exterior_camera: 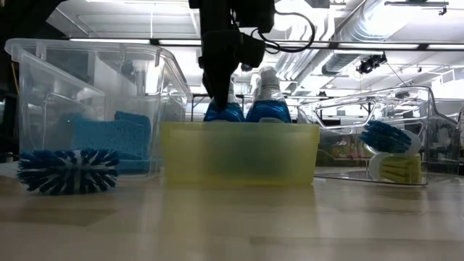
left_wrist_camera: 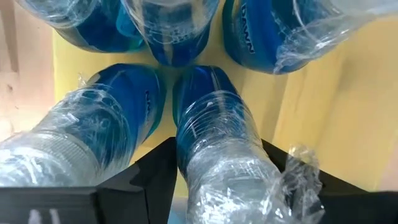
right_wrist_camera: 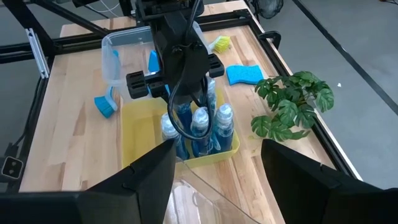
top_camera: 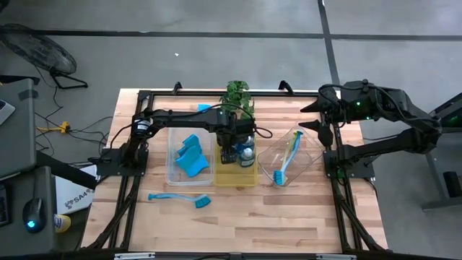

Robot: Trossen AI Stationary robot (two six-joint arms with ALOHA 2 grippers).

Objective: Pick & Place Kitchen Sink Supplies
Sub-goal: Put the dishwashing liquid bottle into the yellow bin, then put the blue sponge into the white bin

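Several clear bottles of blue dish soap (right_wrist_camera: pixel 199 127) stand upright in the yellow tray (top_camera: pixel 234 177) at the table's middle. My left gripper (top_camera: pixel 229 153) reaches down from above into the tray, over one of these bottles (left_wrist_camera: pixel 211 106), with a finger on either side of its upper part. My right gripper (right_wrist_camera: pixel 217 180) hangs open and holds nothing, raised near the table's right edge. Wavy blue sponges (top_camera: pixel 191 159) lie in the clear tray on the left. A blue and a yellow-green brush (top_camera: pixel 287 160) lie in the clear tray on the right. My left gripper has the bottle's clear upper part (left_wrist_camera: pixel 193 165) between its two fingers, which lie against its two sides with no gap showing. The fingers (left_wrist_camera: pixel 155 177) point down from above. The bottle stands upright in the yellow tray beside the other bottles.
A blue dish brush (top_camera: pixel 180 198) lies on the bare wood near the front left. A loose blue sponge (top_camera: pixel 204 107) and a small green potted plant (top_camera: pixel 238 94) sit at the far edge. Black frame rails run along the table's sides.
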